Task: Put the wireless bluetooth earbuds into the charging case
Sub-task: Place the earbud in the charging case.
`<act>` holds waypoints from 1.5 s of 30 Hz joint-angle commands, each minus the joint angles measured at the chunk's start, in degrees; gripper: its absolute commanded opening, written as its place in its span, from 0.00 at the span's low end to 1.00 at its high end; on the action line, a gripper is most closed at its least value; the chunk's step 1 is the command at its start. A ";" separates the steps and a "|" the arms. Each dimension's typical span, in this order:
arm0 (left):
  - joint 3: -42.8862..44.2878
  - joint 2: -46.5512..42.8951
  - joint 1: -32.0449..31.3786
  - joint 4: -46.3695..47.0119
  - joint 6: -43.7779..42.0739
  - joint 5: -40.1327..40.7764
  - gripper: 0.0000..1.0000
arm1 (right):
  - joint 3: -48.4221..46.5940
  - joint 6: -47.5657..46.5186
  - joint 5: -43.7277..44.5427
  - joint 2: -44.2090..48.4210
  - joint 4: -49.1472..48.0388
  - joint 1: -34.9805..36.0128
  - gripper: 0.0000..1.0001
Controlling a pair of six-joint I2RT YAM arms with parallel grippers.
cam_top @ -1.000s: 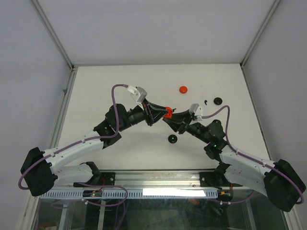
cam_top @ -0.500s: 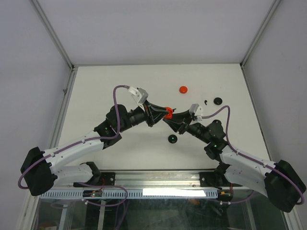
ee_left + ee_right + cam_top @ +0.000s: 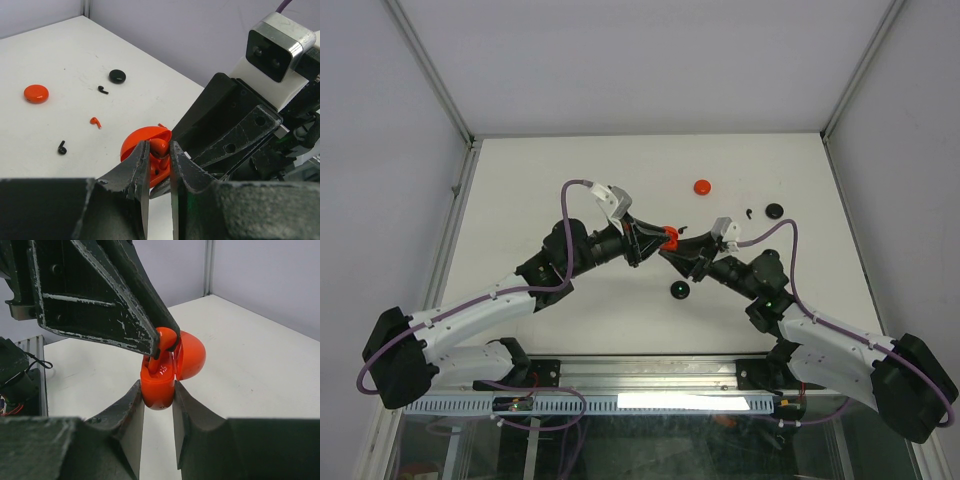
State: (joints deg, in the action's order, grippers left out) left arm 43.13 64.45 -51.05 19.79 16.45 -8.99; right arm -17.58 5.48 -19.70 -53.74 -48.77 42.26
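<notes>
Top view: both arms meet over the middle of the table. The left gripper and right gripper stand tip to tip.

Right gripper: jaws clamped on the lower half of the red charging case. The case is held clear of the table with its lid swung open. In the right wrist view the lid stands at 2 o'clock from the base.

Left gripper: jaws pinched together on one red earbud. The bud sits right at the open mouth of the case. In the right wrist view its round head shows just under the left finger's tip, with the stem pointing down into the base. Whether it is fully seated cannot be told.

Loose items on the table, top view, clock bearings from the held case:
- round red disc at 1 o'clock, near.
- round black disc at 2 o'clock, well apart. A small black earbud lies just beside it at its 9 o'clock.
- green-spotted black disc at 6 o'clock, near.

The left wrist view adds a loose red bud and a second black earbud at its 7 o'clock. Both lie flat between the red disc and the case.
</notes>
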 commanded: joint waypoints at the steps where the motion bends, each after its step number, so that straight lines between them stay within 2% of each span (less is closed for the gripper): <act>1: 0.05 -1.63 -0.37 -1.86 -1.54 1.78 0.18 | -2.54 -0.06 -1.13 1.93 -4.65 0.28 0.00; 14: 0.57 -2.75 -0.37 -3.08 0.02 3.87 0.30 | -2.54 1.00 -1.47 1.86 -5.40 0.28 0.00; 24: 1.93 -3.22 -0.37 -5.66 -1.17 4.43 0.36 | -3.08 1.03 -2.48 0.48 -4.64 0.28 0.00; 30: 3.63 -4.29 -0.37 -8.56 -3.38 4.79 0.39 | -4.00 1.09 -3.60 -0.89 -2.93 0.28 0.00; 35: 4.29 -4.85 -0.37 -10.11 -4.58 4.61 0.46 | -4.94 1.53 -4.99 -2.50 -2.29 0.28 0.00; 45: 6.66 -5.27 -0.37 -13.98 -3.91 5.00 0.52 | -5.66 1.69 -4.74 -3.29 -0.53 0.42 0.00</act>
State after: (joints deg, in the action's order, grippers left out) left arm 46.50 60.73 -51.07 6.90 13.58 -5.74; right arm -20.43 6.57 -23.35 -57.71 -47.53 42.26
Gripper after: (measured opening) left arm 0.508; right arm 0.280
